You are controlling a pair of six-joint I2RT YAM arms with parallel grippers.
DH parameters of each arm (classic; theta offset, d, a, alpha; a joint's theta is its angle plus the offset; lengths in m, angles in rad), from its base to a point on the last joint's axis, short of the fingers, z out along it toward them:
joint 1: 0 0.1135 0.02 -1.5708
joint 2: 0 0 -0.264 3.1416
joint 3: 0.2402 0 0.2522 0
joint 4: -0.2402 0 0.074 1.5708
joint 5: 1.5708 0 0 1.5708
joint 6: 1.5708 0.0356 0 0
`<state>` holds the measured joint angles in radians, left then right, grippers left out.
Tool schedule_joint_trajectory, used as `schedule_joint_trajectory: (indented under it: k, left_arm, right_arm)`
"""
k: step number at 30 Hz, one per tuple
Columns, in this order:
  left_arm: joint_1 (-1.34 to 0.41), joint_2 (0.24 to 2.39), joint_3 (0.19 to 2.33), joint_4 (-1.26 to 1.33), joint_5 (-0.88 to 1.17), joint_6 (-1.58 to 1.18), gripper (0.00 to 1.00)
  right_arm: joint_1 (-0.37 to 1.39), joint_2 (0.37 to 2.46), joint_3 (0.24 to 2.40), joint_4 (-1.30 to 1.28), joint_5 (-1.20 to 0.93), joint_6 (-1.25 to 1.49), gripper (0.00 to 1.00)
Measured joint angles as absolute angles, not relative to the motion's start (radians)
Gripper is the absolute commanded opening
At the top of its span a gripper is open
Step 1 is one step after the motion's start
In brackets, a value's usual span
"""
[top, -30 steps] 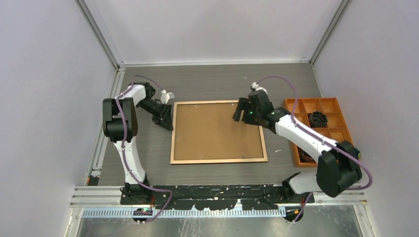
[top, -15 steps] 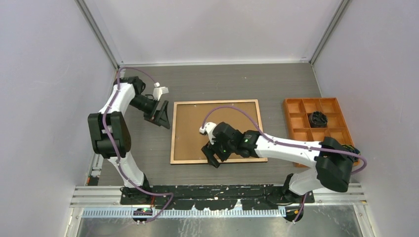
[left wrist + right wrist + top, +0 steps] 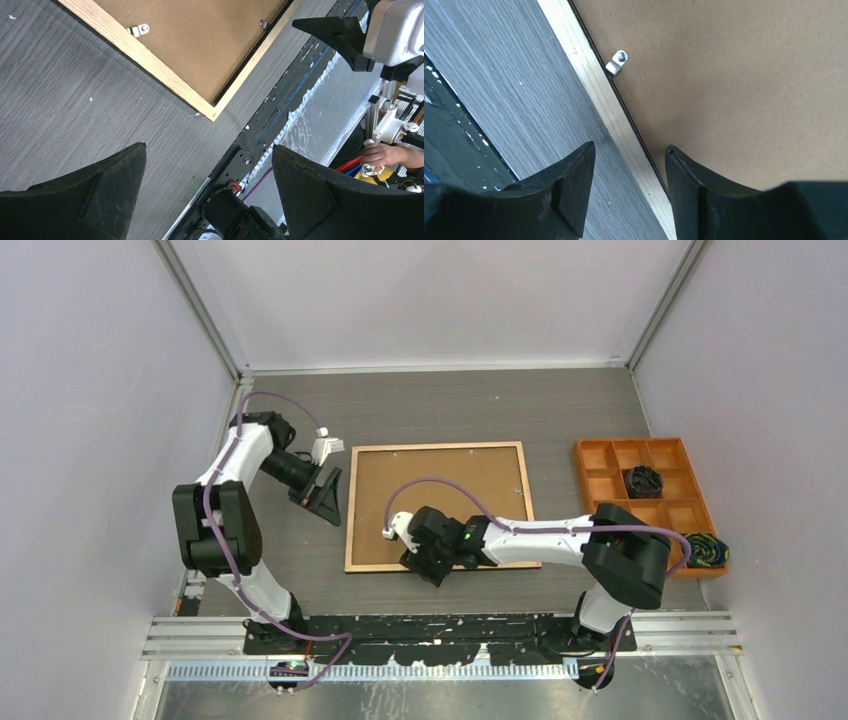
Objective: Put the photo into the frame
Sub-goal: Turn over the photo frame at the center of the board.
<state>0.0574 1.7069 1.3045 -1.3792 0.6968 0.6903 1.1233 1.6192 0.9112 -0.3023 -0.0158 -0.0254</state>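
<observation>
Soft, even light is coming from above, and the overhead view is looking bright and sharp, with no glare. The arms are casting only faint shadows on the grey table [image 3: 430, 405]. In the right wrist view the black fingers [image 3: 566, 195] of the right gripper [image 3: 630, 147] are looking a little soft (they are very near the lens), and they are throwing a dim shadow on the frame [image 3: 598, 100].

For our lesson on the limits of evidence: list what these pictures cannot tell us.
- Photo: no view shows it; the board covers the frame opening, so it may lie underneath.
- Frame's front: face down, all views.
- Dark thing in the tray: too small, top view.
</observation>
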Motion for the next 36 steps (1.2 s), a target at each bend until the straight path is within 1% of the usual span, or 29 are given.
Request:
schedule_joint_trajectory:
  k: [3,6,7,8,9,10,12,16,19,24,29,36]
  left_arm:
    - [0.057,1.681,1.286,-1.375,0.695,0.693,0.99]
    - [0.057,1.665,1.256,-1.361,0.688,0.696,1.0]
    - [0.057,1.662,1.245,-1.355,0.682,0.698,1.0]
    - [0.057,1.658,1.237,-1.349,0.678,0.701,1.0]
    - [0.057,1.652,1.223,-1.34,0.67,0.709,1.0]
    - [0.057,1.644,1.211,-1.333,0.664,0.716,1.0]
    - [0.057,1.62,1.19,-1.323,0.649,0.734,1.0]
    - [0.057,1.523,1.158,-1.306,0.648,0.816,1.0]
    - [0.057,1.398,1.135,-1.308,0.683,0.932,1.0]
    - [0.036,1.171,1.066,-1.319,0.719,1.154,1.0]
    - [0.023,0.984,0.961,-1.272,0.716,1.324,1.0]
    - [-0.028,0.802,0.859,-1.093,0.696,1.505,1.0]
  right_arm:
    - [1.138,1.637,0.92,-0.29,0.014,-0.046,0.51]
    - [1.145,1.65,0.928,-0.282,0.039,-0.059,0.39]
    - [1.145,1.653,0.932,-0.281,0.044,-0.065,0.31]
    - [1.145,1.657,0.937,-0.281,0.043,-0.068,0.26]
    - [1.145,1.662,0.942,-0.284,0.036,-0.07,0.17]
    - [1.148,1.667,0.949,-0.283,0.043,-0.079,0.1]
    - [1.15,1.677,0.964,-0.279,0.036,-0.109,0.02]
    - [1.159,1.693,0.989,-0.274,0.028,-0.127,0.01]
    - [1.155,1.693,1.014,-0.315,0.029,-0.097,0.01]
    - [1.128,1.693,1.116,-0.395,-0.017,-0.064,0.01]
    - [1.064,1.688,1.214,-0.397,-0.156,0.014,0.01]
    - [0.961,1.667,1.287,-0.403,-0.357,0.121,0.01]
